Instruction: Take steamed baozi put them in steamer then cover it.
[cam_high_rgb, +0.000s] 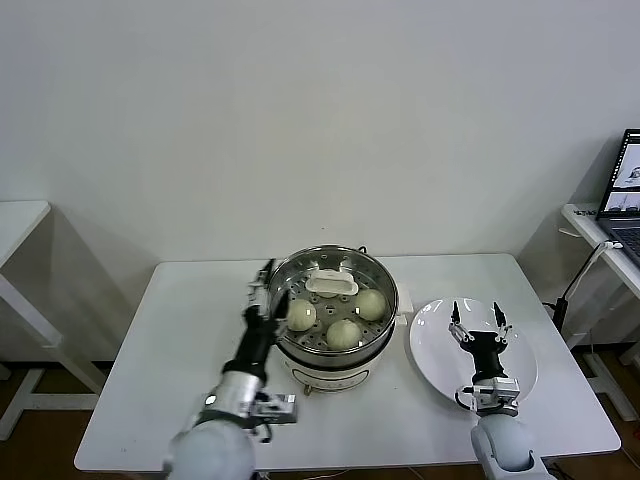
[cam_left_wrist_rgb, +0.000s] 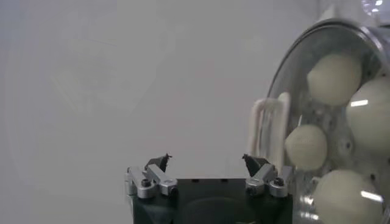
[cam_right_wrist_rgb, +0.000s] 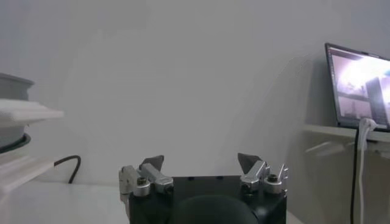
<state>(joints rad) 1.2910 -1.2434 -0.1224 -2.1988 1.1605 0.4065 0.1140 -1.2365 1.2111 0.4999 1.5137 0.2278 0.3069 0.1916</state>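
The steamer (cam_high_rgb: 330, 352) stands in the middle of the table. A clear glass lid lies over it, its white handle (cam_high_rgb: 331, 284) on top. Three baozi (cam_high_rgb: 343, 333) show through the glass in the head view. In the left wrist view several baozi (cam_left_wrist_rgb: 306, 146) show behind the lid's rim and the white handle (cam_left_wrist_rgb: 268, 131). My left gripper (cam_high_rgb: 265, 290) (cam_left_wrist_rgb: 207, 159) is open and empty beside the steamer's left rim. Over the bare white plate (cam_high_rgb: 430, 345), my right gripper (cam_high_rgb: 477, 318) (cam_right_wrist_rgb: 200, 159) hangs open and empty.
A laptop (cam_high_rgb: 628, 180) (cam_right_wrist_rgb: 359, 91) sits on a side table at the far right, with a cable (cam_high_rgb: 570, 290) hanging by it. Another white table (cam_high_rgb: 20, 215) stands at the far left. A dark cord (cam_right_wrist_rgb: 67, 164) lies near the steamer's base.
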